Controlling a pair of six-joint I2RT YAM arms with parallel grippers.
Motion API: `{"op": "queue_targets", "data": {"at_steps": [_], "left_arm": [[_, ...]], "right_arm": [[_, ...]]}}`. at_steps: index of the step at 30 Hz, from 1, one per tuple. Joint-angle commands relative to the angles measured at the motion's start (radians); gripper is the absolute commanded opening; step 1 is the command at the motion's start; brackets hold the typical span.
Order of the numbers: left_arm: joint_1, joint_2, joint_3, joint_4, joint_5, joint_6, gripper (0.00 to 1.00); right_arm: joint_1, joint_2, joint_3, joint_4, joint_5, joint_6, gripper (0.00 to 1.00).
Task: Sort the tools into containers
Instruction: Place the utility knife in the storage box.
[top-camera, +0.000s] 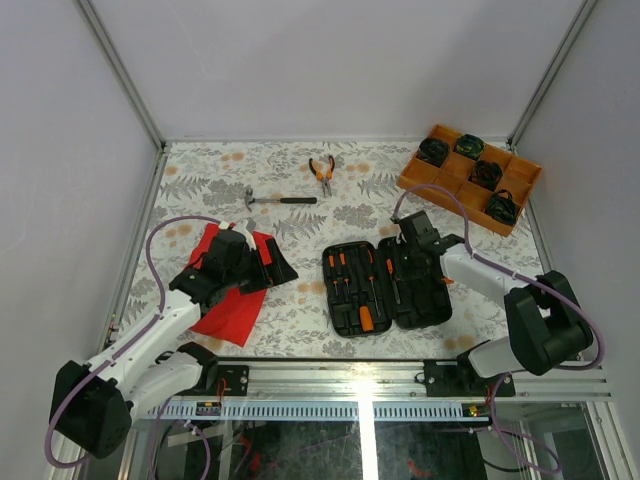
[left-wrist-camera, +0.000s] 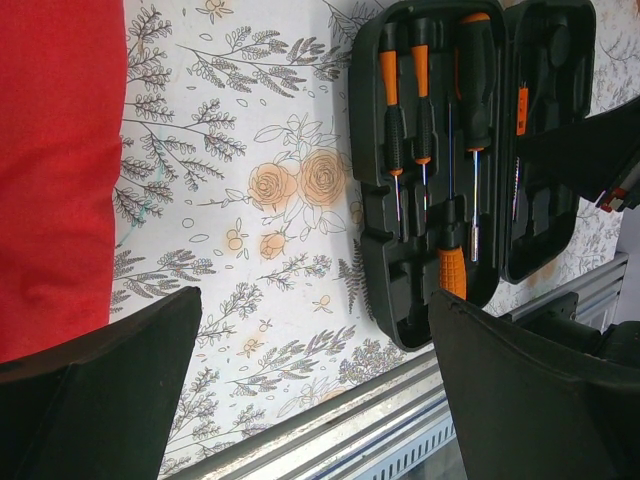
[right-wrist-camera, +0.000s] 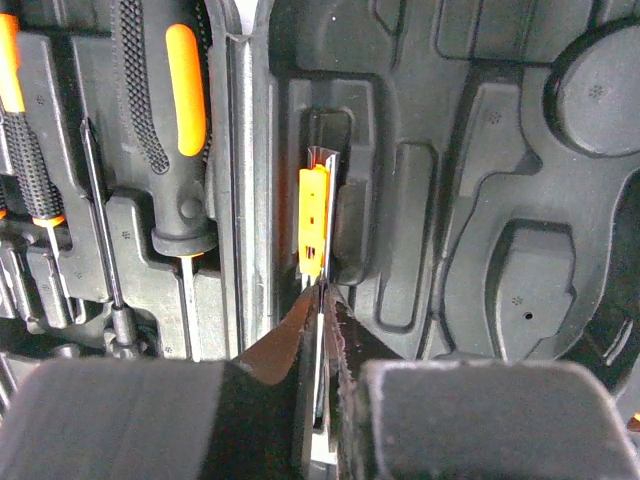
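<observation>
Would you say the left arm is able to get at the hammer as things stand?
Probably yes: the hammer lies uncovered just beyond the open left claw, with nothing between them.

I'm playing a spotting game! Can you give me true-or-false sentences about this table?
1. The hammer lies outside the case. True.
2. The pliers are in the case. False: they lie outside, beyond the hammer.
3. The left tool is open. True.
4. The case is shut. False: it lies open, with screwdrivers inside.
5. The cloth is blue. False: it is red.
</observation>
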Motion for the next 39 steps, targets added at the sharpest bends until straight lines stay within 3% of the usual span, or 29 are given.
{"op": "queue_targets", "data": {"at_steps": [1, 5, 21, 33, 39], "left_arm": [[-0.007, 0.004, -0.013, 0.055, 0.017, 0.003, 0.94], [-0.007, 0.007, -0.016, 0.058, 0.018, 0.003, 0.94], [-0.007, 0.002, -0.024, 0.060, 0.019, 0.000, 0.94], [-0.008, 0.000, -0.028, 0.063, 0.018, -0.001, 0.94], [-0.007, -0.002, -0.032, 0.063, 0.021, 0.001, 0.94]], "right_arm": [[-0.003, 0.047, 0.022, -0.036, 0.000, -0.015, 0.06], [-0.004, 0.070, 0.028, -0.066, 0.011, -0.017, 0.00], [0.003, 0.224, 0.036, -0.141, 0.060, 0.018, 0.00], [0.132, 0.388, 0.113, -0.228, 0.220, 0.067, 0.00], [0.136, 0.364, 0.108, -0.232, 0.227, 0.071, 0.00]]}}
